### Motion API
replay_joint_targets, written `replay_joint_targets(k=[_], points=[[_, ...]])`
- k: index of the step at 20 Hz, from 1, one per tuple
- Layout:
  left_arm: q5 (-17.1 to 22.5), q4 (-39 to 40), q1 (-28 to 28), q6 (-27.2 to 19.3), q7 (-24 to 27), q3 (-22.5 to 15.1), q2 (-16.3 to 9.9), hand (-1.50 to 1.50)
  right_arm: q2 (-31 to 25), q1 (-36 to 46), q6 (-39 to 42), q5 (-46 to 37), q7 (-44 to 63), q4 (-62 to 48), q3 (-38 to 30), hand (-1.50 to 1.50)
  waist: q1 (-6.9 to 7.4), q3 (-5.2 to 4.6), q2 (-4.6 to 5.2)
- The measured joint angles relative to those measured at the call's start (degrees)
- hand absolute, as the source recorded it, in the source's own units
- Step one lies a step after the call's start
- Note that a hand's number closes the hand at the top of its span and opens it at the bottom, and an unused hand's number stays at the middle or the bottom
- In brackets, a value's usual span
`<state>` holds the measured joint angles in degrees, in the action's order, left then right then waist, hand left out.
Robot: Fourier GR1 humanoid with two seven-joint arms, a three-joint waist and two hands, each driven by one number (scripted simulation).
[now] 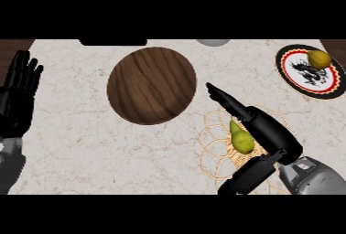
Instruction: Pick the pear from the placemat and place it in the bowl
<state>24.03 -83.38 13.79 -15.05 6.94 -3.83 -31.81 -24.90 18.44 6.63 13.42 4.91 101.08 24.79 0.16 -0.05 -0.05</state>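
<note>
1. Right hand (270, 132) is right at the pear (241, 139), coming in from the lower right. Fingers point up and left toward the bowl, thumb sticks out below the fruit. So it's spread apart, bracketing the pear but not closed on it as far as I can see. Whether anything is actually touching the skin, honestly can't tell.

2. The pear is lying on the placemat (213, 137), that pale lacy thing with looped edges. Stem end points up, fat end down. My worry here: pears are tapered and smooth, so if the fingers close on the narrow neck it could squirt out toward the fat end or roll off the mat.

3. The mat itself looks thin. If the thumb drags along it while closing, the mat might bunch or slide, and the pear goes with it.

4. The bowl (152, 85) is the dark wooden one, just up and left of the mat, near it. Short trip, but a low carry could clip the rim. Let go too early and the pear lands on the surface (81, 151) instead.

5. Top right there's a plate (305, 75) with a dragon print and another yellowish fruit (319, 59) on it. Well apart from the action, but it's a lookalike, so don't mix them up.

6. Left hand (19, 87) is resting open at the left edge, fingers up. Not in the way of anything.
</note>
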Motion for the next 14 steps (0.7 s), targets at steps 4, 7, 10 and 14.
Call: replay_joint_targets(k=[4,7,10,14], points=[[0.06,-0.65,-0.55,0.04,-1.01,0.61,0.09,0.0,-6.54,4.53,4.26,-0.22,7.0,2.7,-3.09,-1.5,-0.08,-0.01,-0.11],[-0.23,-0.71,-0.53,0.12,-1.1,0.56,0.66,0.0,-11.74,9.12,9.17,1.99,12.46,2.18,-6.37,-1.5,-0.03,-0.03,-0.06],[-0.34,-0.93,-0.16,0.5,-1.45,0.71,0.5,0.0,-16.59,14.08,16.04,4.09,17.55,-0.09,-6.78,-1.5,0.47,-0.07,0.04],[-0.26,-0.49,0.24,1.21,-1.45,1.08,0.66,0.0,-22.18,19.12,27.38,7.68,21.33,-3.52,-5.96,-1.5,0.78,-0.08,0.17]])
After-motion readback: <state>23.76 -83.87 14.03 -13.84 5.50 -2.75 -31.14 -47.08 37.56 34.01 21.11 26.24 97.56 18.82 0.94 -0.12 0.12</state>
